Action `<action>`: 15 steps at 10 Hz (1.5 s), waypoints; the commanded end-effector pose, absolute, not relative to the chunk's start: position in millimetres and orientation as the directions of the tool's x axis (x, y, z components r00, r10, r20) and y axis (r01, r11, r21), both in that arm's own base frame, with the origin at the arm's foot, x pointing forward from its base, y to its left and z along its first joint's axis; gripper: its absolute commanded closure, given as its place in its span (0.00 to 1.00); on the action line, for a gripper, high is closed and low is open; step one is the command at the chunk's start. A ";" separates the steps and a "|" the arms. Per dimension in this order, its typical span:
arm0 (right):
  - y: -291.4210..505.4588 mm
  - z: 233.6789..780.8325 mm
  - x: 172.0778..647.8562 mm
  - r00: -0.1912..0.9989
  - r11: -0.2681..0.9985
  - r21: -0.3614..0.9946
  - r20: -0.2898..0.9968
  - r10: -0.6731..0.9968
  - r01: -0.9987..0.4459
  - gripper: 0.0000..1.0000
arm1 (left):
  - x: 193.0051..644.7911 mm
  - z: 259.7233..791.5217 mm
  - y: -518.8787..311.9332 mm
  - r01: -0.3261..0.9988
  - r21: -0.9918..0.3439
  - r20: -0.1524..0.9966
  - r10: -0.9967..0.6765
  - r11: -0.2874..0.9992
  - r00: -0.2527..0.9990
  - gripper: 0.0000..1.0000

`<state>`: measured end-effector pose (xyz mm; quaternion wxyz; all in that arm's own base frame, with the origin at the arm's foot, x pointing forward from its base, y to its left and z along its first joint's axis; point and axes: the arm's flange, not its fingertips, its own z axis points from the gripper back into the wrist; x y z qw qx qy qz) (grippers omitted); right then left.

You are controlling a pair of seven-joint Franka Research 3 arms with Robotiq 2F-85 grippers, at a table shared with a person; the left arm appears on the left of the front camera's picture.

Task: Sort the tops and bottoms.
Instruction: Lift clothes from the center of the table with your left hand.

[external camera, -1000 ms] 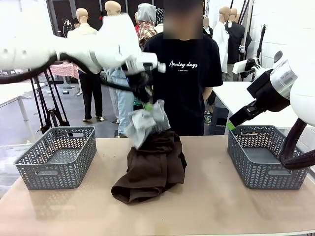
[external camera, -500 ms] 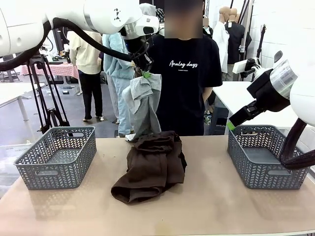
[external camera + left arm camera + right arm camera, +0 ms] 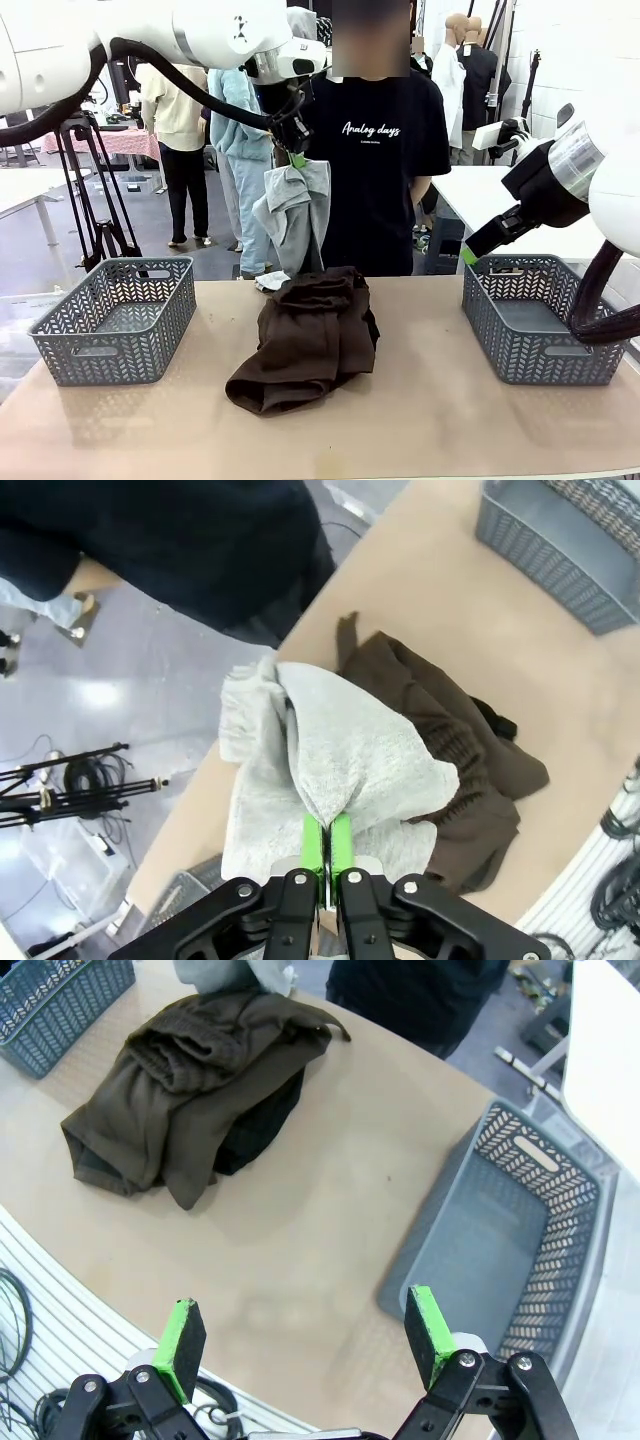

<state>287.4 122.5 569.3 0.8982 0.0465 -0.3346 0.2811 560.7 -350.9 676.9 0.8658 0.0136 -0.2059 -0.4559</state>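
Observation:
A light grey top (image 3: pixel 292 212) hangs from my left gripper (image 3: pixel 297 156), which is shut on its upper edge high above the table's far side. In the left wrist view the green pads (image 3: pixel 315 842) pinch a fold of the grey top (image 3: pixel 330 755). Below it, dark brown trousers (image 3: pixel 308 338) lie heaped at the table's middle, with a black garment (image 3: pixel 262 1120) partly under them. The hem of the grey top still reaches the heap. My right gripper (image 3: pixel 305 1328) is open and holds nothing, above the right grey basket (image 3: pixel 505 1250).
A grey basket (image 3: pixel 115 318) stands at the table's left and another (image 3: pixel 540 315) at the right, both with nothing inside. A person in a black T-shirt (image 3: pixel 385 150) stands at the far edge behind the heap. Bare tabletop lies in front of the clothes.
My left arm has lifted the grey top from just above the brown heap to well above the table, and the cloth now hangs long. The right arm has stayed still.

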 end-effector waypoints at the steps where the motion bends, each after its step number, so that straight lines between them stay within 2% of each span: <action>1: 122.5 567.8 290.7 0.614 0.836 -0.108 0.630 0.476 -0.537 0.00 | 558.9 730.0 -355.4 0.836 0.178 0.275 -0.842 0.518 0.463 1.00; 4: 122.5 567.8 290.7 0.614 0.836 -0.108 0.630 0.476 -0.537 0.00 | 532.9 784.4 -362.7 0.861 0.232 0.253 -0.882 0.453 0.397 1.00; 5: 122.5 567.8 290.7 0.614 0.836 -0.108 0.630 0.476 -0.537 0.00 | 526.0 795.1 -363.8 0.857 0.239 0.277 -0.878 0.456 0.390 1.00; 8: 122.5 567.8 290.7 0.614 0.836 -0.108 0.630 0.476 -0.537 0.00 | 513.5 799.4 -364.2 0.893 0.189 0.345 -0.879 0.409 0.329 1.00; 9: 122.5 567.8 290.7 0.614 0.836 -0.108 0.630 0.476 -0.537 0.00 | 497.4 782.4 -353.6 0.866 0.222 0.311 -0.875 0.447 0.372 1.00; 15: 122.5 567.8 290.7 0.614 0.836 -0.108 0.630 0.476 -0.537 0.00 | 497.4 782.4 -353.6 0.866 0.222 0.311 -0.875 0.447 0.372 1.00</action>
